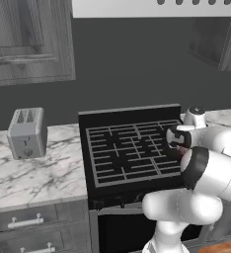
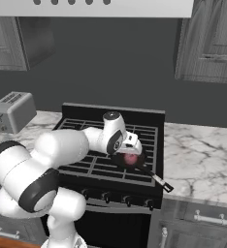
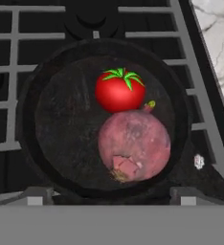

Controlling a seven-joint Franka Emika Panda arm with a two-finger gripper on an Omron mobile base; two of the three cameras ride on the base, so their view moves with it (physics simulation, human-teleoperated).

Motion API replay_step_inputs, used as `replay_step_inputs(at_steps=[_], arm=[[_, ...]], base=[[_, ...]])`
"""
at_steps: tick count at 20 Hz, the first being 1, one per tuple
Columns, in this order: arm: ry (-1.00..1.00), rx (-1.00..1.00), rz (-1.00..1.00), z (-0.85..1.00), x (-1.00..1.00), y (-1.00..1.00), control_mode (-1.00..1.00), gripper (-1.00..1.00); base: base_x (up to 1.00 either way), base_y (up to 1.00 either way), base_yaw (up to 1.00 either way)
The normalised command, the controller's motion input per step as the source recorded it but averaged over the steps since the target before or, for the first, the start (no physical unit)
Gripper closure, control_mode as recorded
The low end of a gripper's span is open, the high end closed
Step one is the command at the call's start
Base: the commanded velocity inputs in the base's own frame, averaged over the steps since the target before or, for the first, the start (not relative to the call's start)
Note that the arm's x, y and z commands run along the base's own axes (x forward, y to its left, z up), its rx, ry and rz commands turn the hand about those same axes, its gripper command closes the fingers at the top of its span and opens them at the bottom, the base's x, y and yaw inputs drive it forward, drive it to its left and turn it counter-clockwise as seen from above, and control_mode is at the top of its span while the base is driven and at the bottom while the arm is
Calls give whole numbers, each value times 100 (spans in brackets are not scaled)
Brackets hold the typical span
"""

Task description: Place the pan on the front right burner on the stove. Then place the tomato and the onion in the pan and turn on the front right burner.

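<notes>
the two-finger gripper [image 3: 104, 195] is hovering just above the small shallow round black frying pan [image 3: 56, 143], its dark fingertips [image 3: 35, 195] spread wide and grasping nothing. the pan is sitting on the front right burner [image 2: 135, 167] of the black gas stove [image 1: 102, 116], its long thin handle pointing out over the front right corner. inside it, the dull reddish-pink onion [image 3: 134, 144] is lying nearest the gripper, apparently touching the bright red glossy tomato [image 3: 118, 91] beyond it. further left, a grey toaster [image 1: 26, 132] is standing on the marble counter [image 1: 33, 175].

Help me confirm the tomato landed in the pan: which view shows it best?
The hand view: the tomato lies whole inside the pan, touching the onion. In the right base view the arm hides the tomato; the left base view doesn't settle it.
</notes>
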Motion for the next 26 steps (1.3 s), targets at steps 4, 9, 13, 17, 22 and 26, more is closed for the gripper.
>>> replay_step_inputs(at_steps=[4, 9, 13, 17, 22, 26], arm=[[-6, 0, 0, 29, -44, 0, -100, -100], [-3, 0, 0, 3, -31, 0, -100, -100], [-5, 1, 0, 0, -32, -9, -100, -100], [-4, 7, 0, 0, -45, -6, -100, -100], [-17, 14, 2, 0, -39, -32, -100, -100], [-27, 3, 8, 0, -28, -20, -100, -100]], base=[[0, 0, 0], [0, 0, 0], [0, 0, 0], [0, 0, 0], [0, 0, 0], [0, 0, 0]])
